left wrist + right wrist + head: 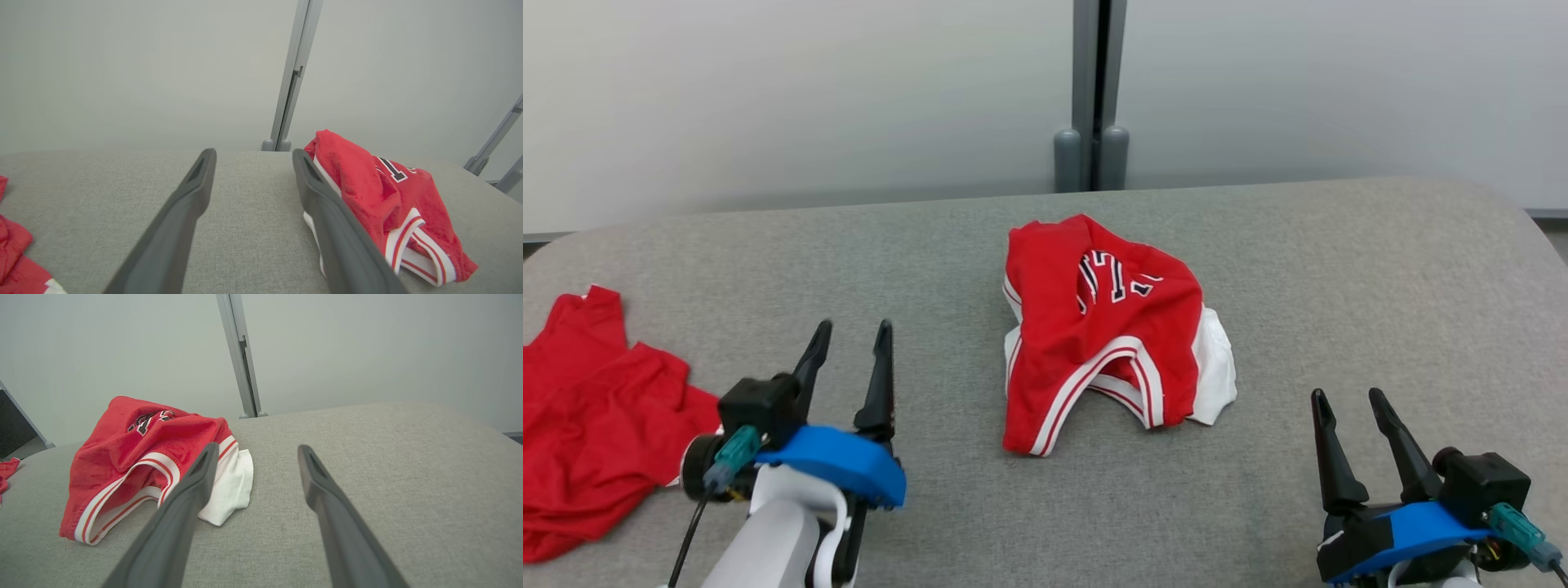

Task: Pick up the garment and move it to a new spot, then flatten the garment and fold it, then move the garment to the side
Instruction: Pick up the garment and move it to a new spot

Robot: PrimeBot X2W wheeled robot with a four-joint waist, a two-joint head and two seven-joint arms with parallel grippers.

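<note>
Head view: set high, looking forward and down across the grey fabric-covered table (1298,269) toward the pale wall (768,98). Left wrist view: low, close to the tabletop, sighting along the dark fingers of the left gripper (855,327) toward the same wall; the crumpled red-and-white jersey garment (1103,327) lies near on its right. Right wrist view: equally low, along the right gripper (1346,394); the garment lies on its left. All three share the garment and the grey vertical post (1092,82).
</note>
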